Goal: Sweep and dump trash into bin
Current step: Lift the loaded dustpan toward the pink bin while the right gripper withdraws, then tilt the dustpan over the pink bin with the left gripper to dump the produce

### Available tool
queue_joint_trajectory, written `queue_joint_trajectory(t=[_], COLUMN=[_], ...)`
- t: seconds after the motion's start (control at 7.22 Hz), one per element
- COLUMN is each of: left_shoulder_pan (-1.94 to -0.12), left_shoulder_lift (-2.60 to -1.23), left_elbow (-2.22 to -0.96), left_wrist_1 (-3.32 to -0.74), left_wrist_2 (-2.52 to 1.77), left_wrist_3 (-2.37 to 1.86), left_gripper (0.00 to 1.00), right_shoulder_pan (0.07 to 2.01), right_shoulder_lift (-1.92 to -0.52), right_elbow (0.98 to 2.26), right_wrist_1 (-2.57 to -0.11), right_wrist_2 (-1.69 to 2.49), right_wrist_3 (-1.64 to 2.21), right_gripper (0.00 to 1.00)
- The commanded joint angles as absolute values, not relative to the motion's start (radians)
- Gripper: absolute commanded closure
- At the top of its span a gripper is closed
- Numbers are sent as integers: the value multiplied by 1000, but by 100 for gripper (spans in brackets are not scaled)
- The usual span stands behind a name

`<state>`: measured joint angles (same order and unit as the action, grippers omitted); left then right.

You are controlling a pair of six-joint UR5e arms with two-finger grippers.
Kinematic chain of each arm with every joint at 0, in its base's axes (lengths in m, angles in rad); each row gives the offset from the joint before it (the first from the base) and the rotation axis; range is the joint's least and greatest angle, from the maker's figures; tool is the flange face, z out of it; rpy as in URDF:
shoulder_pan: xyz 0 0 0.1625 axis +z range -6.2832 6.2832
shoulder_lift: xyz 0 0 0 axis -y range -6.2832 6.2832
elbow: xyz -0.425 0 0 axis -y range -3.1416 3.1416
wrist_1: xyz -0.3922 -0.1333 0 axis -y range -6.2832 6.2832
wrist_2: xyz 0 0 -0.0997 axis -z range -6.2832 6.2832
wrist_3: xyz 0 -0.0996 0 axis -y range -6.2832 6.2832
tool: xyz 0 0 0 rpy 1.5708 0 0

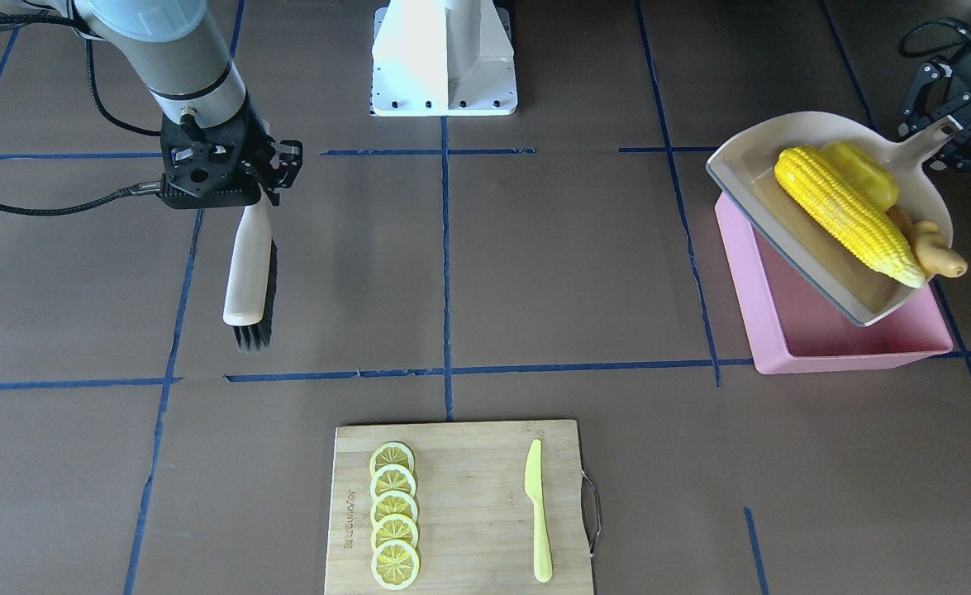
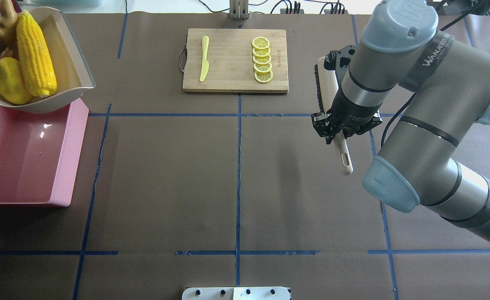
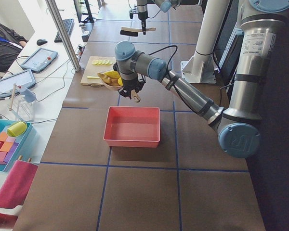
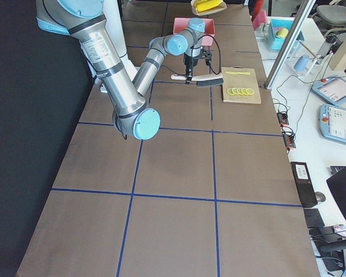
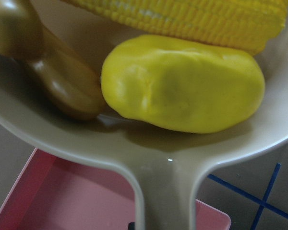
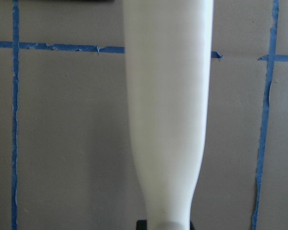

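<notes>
Nearest me, potato (image 5: 182,84), corn cob (image 5: 182,17) and ginger root (image 5: 53,72) fill the dustpan (image 5: 48,139) over the bin (image 1: 832,339), front view's three o'clock. I'd guess they're light and slippery. My left gripper (image 1: 948,130) pinches its handle (image 5: 165,191); right gripper (image 1: 264,178) pinches the brush (image 1: 247,273).

yellow corn cob (image 1: 849,215), tan ginger root (image 1: 941,253), pink bin (image 1: 853,353), cream dustpan (image 1: 743,165).

The right arm (image 2: 428,125) enters the overhead view from 4 o'clock, elbow folded back on itself, wrist turned straight down. The right gripper (image 2: 340,128) hangs at 3 o'clock, jaws closed across the handle of a brush (image 2: 328,85) whose head points toward 12. The left arm (image 3: 183,91) stretches long in the left side view; the left gripper (image 1: 944,132), at 2 o'clock in the front-facing view, is clamped on the handle of a raised dustpan (image 1: 754,173)
</notes>
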<state>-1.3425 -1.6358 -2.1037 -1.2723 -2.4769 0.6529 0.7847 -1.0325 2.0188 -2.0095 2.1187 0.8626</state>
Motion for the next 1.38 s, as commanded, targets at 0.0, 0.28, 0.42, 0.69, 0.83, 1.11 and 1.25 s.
queue_joint_trajectory(t=[0.0,0.28,0.42,0.69,0.83,1.11,1.25], left_shoulder_pan=[-1411,-1451,-1469,-1532,-1534,-1531,-1529], left_shoulder_lift=[-1553,-1508,-1505,-1503,-1499,-1499,-1502], left_elbow=[-2099,-2077,-2053,-2010,-2005,-1990,-1994], left_wrist_1=[-1282,-1275,-1276,-1279,-1270,-1270,-1270], left_wrist_2=[-2477,-2468,-2465,-2427,-2346,-2249,-2171], left_wrist_3=[754,854,877,885,931,945,946], left_gripper=[100,100,100,100,100,100,100], right_shoulder_pan=[871,992,1023,1051,1064,1072,1074], right_shoulder_lift=[-1191,-1319,-1357,-1407,-1410,-1413,-1413], right_elbow=[2103,2109,2108,2108,2105,2105,2103], right_wrist_1=[-2014,-2008,-2011,-2002,-2002,-2002,-2003], right_wrist_2=[2167,2217,2218,2218,2218,2218,2218], right_wrist_3=[667,501,415,377,376,367,365], right_gripper=[100,100,100,100,100,100,100])
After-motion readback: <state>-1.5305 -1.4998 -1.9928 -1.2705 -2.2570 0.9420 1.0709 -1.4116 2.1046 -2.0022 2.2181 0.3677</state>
